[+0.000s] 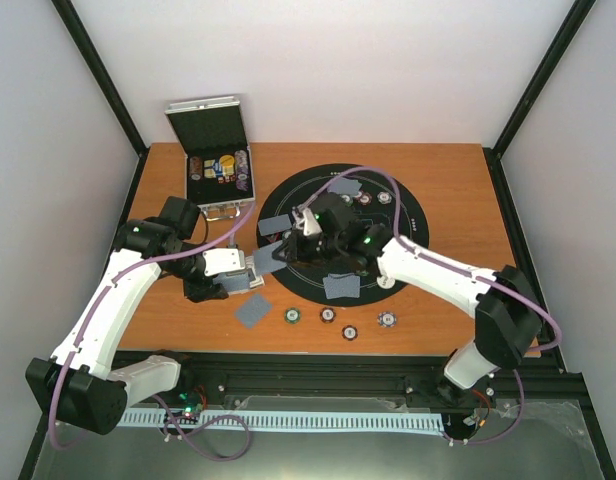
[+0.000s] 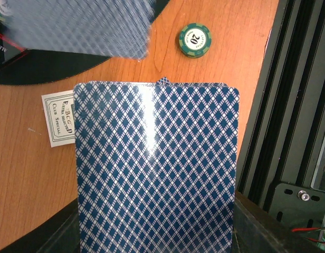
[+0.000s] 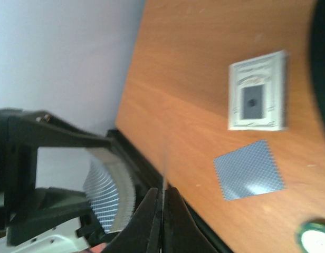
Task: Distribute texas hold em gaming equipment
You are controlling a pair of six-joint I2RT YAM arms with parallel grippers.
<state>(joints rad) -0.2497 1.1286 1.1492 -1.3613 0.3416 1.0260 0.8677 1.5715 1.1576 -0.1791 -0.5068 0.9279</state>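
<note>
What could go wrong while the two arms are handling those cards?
The right gripper pinches one card by its thin edge, so it might slip free. The deck in the left gripper looks splayed in the right wrist view, so extra cards might slide out.

A round black mat (image 1: 408, 215) lies mid-table with loose cards (image 1: 342, 287) on it. At its left edge the left gripper (image 1: 250, 270) clamps a deck (image 1: 260, 266). The right gripper (image 1: 293, 240) is close beside it. Four chips (image 1: 328, 315) line the near side. An open silver case (image 1: 213, 150) stands far left.
</note>
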